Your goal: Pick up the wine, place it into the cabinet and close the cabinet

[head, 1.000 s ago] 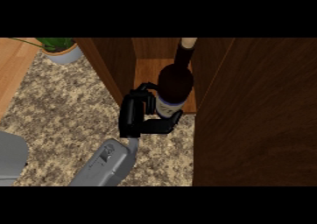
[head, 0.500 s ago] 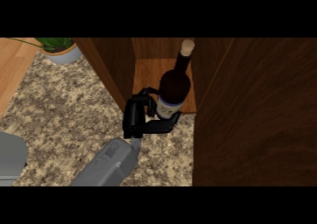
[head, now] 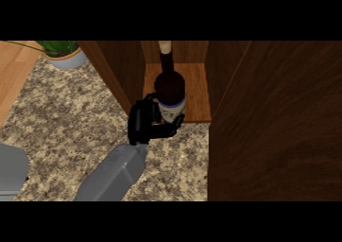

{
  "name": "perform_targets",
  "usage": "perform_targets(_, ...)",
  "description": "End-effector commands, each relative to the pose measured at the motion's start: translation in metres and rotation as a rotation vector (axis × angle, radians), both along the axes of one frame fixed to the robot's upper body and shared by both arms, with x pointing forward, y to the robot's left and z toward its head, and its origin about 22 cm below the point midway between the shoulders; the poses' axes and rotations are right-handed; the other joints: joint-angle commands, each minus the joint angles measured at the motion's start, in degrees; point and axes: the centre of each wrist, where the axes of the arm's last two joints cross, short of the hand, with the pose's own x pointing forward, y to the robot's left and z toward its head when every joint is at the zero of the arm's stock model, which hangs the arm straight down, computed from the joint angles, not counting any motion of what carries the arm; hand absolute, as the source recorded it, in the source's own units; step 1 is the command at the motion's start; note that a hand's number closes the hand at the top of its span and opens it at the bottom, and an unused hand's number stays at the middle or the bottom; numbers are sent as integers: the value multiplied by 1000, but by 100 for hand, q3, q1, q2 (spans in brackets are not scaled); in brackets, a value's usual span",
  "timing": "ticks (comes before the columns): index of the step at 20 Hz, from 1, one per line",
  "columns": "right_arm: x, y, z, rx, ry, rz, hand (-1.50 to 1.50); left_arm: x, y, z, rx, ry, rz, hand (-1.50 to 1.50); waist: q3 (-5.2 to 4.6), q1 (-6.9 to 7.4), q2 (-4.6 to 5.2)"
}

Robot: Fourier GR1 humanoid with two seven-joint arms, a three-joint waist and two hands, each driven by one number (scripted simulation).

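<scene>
You had the robot hand [head: 147, 124] curled round the wine [head: 169, 94], standing just inside the cabinet [head: 278, 118] at upper centre. Placing step; next, let go and shut the door.

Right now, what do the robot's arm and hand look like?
The one arm in full view is a smooth grey tube that gets narrower toward the wrist. Its hand is black, with a thumb and slim, jointed-looking fingers. No cables or markings show. A second grey shape pokes in at the left edge; its hand is out of sight.
</scene>
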Motion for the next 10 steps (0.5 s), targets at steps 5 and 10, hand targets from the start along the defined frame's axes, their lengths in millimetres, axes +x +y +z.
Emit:
perform_targets(5,6,-6,-6,11,5,-7,-150,20,10,-11,-16,-2,-27,150,1,10,1)
perform_targets(10,-10,12,3,16,3,2,-150,45,2,9,-33,12,-15,150,-3,-96,21)
